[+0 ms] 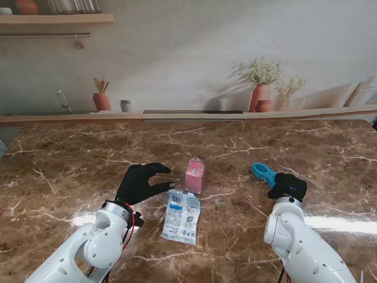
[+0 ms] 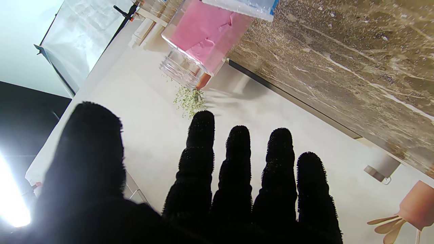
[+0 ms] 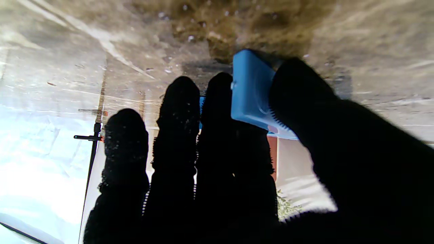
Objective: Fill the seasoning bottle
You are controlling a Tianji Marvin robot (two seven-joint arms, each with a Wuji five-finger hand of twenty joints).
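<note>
Stand view: seasoning bottle [image 1: 195,175] upright at centre, already pink inside; refill pouch [image 1: 181,216] flat, nearer to us. We judge pouring not begun.

Left wrist view: our left hand [image 2: 190,189] empty, fingers spread, the bottle just beyond them.

Right wrist view: our right hand [image 3: 237,162] clamped on the blue tool [image 3: 251,91] against the marble table [image 3: 339,27].

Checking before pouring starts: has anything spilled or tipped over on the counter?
Nothing has tipped over. The pink bottle stands upright, the refill bag lies flat nearer to me, but some white grains show on the counter.
</note>
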